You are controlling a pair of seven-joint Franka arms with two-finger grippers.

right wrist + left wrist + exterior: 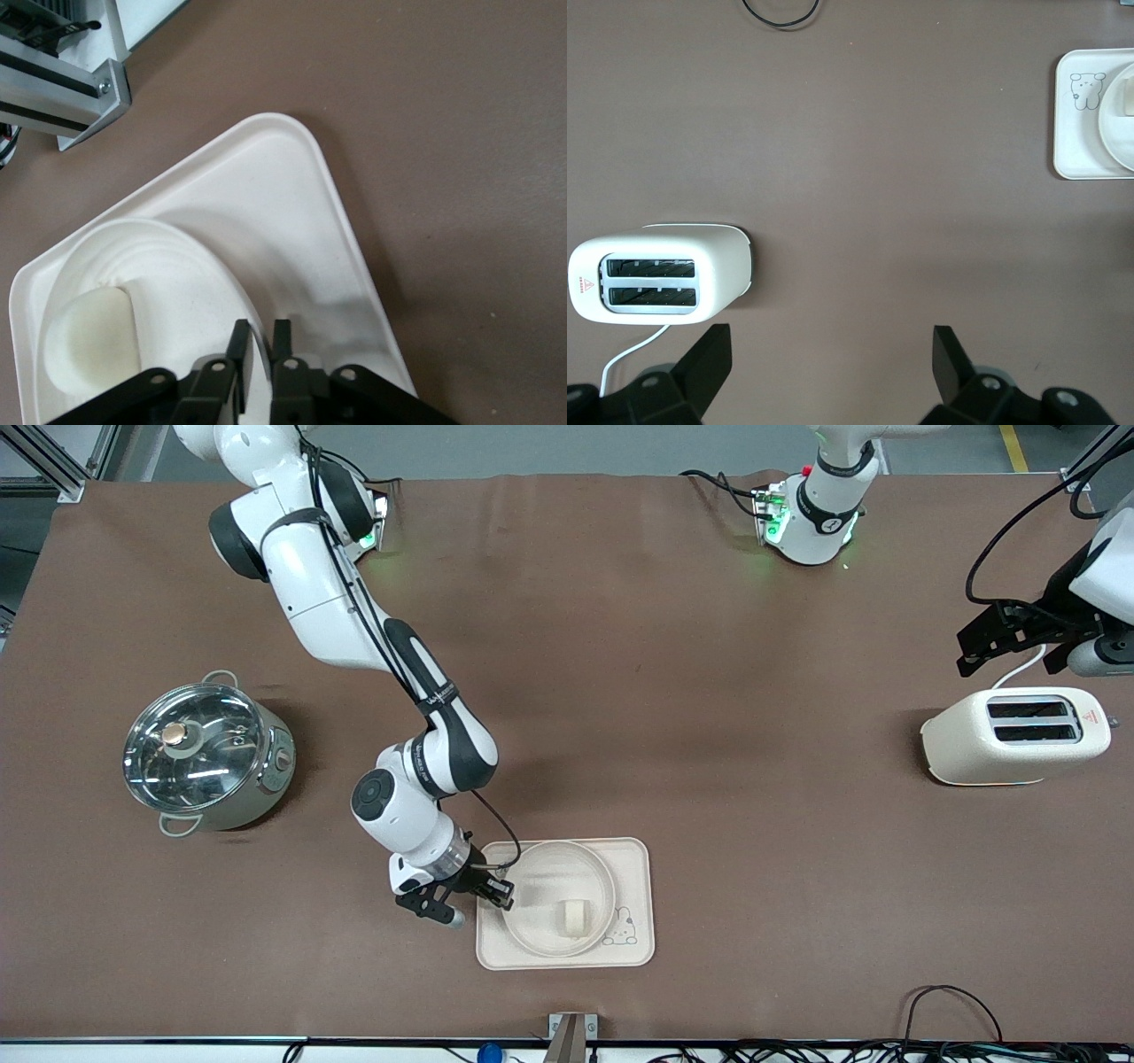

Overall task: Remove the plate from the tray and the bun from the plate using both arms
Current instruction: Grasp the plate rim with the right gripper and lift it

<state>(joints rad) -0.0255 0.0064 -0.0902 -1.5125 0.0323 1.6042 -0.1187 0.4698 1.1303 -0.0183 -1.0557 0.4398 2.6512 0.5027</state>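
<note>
The round cream-white plate lies in the rectangular cream tray, close to the front camera's edge of the table. The small pale bun sits on the plate. My right gripper is down at the plate's rim on the side toward the right arm's end. In the right wrist view its jaws are pinched on the plate's rim, with the bun close by. My left gripper waits in the air over the toaster, open and holding nothing.
A cream toaster stands at the left arm's end of the table. A steel pot with a glass lid stands at the right arm's end. Cables run along the table edge nearest the front camera.
</note>
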